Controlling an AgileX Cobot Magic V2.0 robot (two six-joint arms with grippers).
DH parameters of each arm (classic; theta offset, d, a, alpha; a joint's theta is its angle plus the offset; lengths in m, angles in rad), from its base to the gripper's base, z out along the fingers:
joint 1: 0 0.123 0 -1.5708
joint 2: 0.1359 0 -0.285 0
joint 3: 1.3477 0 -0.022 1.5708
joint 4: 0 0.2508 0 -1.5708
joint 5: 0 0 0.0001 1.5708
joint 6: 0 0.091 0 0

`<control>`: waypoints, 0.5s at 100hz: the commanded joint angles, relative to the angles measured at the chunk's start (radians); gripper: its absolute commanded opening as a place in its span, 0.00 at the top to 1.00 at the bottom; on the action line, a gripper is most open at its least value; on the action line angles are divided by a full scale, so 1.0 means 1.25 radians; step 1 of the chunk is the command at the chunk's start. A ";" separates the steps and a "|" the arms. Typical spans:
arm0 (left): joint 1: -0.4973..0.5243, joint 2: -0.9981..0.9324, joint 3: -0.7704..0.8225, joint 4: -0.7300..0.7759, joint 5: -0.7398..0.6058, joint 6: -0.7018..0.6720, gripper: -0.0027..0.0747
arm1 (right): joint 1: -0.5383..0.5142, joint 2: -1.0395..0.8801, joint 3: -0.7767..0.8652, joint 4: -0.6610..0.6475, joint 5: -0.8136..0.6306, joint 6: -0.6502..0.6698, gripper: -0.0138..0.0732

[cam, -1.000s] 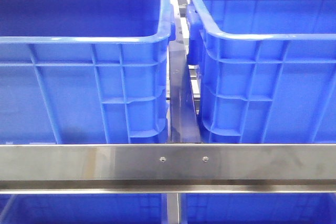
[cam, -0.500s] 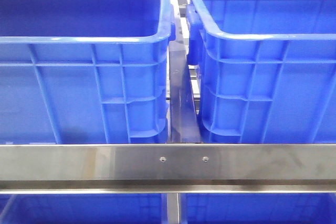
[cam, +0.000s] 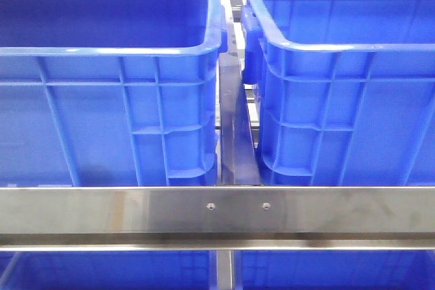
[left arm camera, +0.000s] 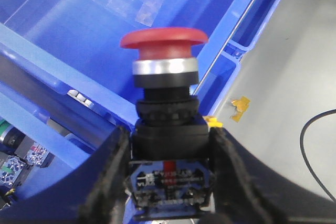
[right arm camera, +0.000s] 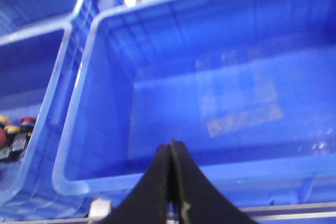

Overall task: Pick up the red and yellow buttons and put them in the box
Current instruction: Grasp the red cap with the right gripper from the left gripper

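My left gripper (left arm camera: 168,139) is shut on the black body of the red button (left arm camera: 163,43), which stands upright between the fingers with its dark red cap over the inside of a blue box (left arm camera: 79,19). My right gripper (right arm camera: 171,149) is shut and empty, above the near rim of an empty blue box (right arm camera: 220,72). More buttons with yellow and red caps (right arm camera: 14,128) lie in a neighbouring crate in the right wrist view. In the front view two blue boxes stand side by side, the left one (cam: 102,120) and the right one (cam: 340,120). No gripper shows there.
A steel rail (cam: 217,212) crosses the front below the crates, with a narrow gap (cam: 234,134) between them. In the left wrist view grey floor with yellow tape (left arm camera: 240,107) and a black cable (left arm camera: 310,140) lies beside the crate.
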 commanded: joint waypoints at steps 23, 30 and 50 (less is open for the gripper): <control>-0.007 -0.035 -0.023 0.000 -0.044 0.000 0.99 | 0.001 0.049 -0.028 0.172 -0.051 -0.002 0.29; -0.007 -0.035 -0.023 0.000 -0.044 0.000 0.99 | 0.001 0.057 -0.028 0.216 -0.051 -0.006 0.19; -0.007 -0.035 -0.023 0.000 -0.044 0.000 0.99 | 0.001 0.122 -0.028 0.430 -0.049 -0.153 0.16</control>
